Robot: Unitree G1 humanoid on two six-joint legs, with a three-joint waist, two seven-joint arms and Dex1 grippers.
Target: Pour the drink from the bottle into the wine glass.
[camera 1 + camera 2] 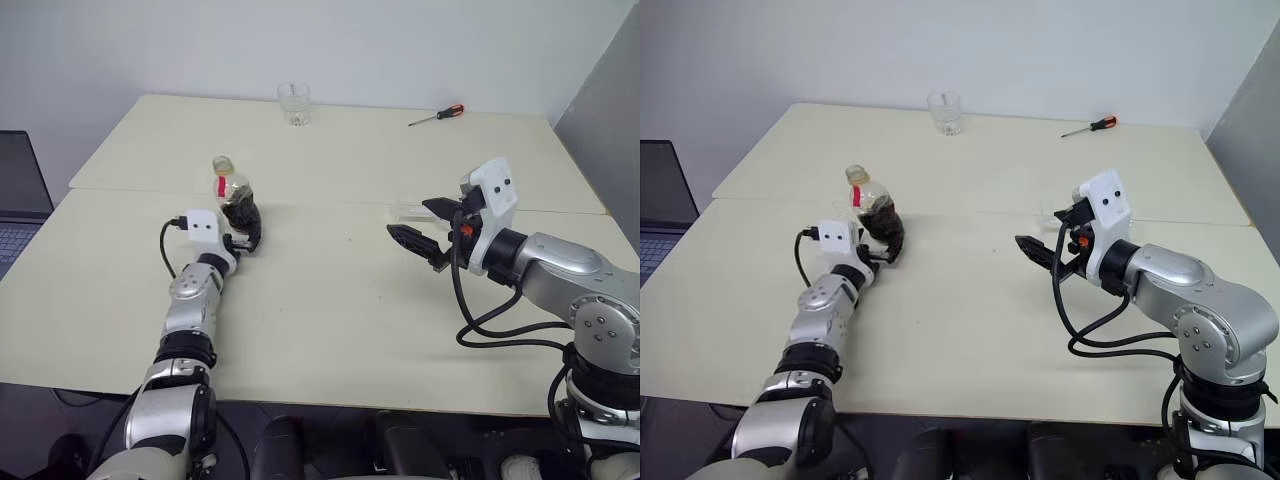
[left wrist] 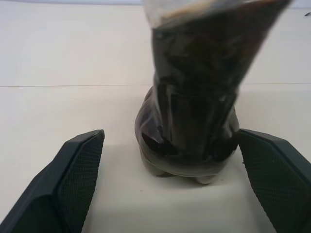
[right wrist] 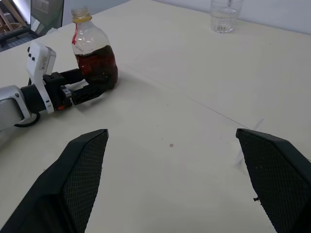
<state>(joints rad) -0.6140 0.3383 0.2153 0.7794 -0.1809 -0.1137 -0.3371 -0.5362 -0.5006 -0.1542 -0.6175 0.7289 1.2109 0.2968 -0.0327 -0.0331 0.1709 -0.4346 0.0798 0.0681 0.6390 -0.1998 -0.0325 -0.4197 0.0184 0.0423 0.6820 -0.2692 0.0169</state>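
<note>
Bottle [image 1: 236, 201] standing upright between released left jaws.
Left gripper [image 1: 243, 238] is flanking its base; right gripper [image 1: 425, 228], jaws spread empty, is hovering well apart.

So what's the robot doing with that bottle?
The left end effector sits open around the base of the bottle, which stands upright on the table with its cap off and dark drink inside. One finger looks very close to it; I can't tell if it touches. The right end effector hangs open above the table. A clear tumbler and a screwdriver lie at the far edge.
</note>
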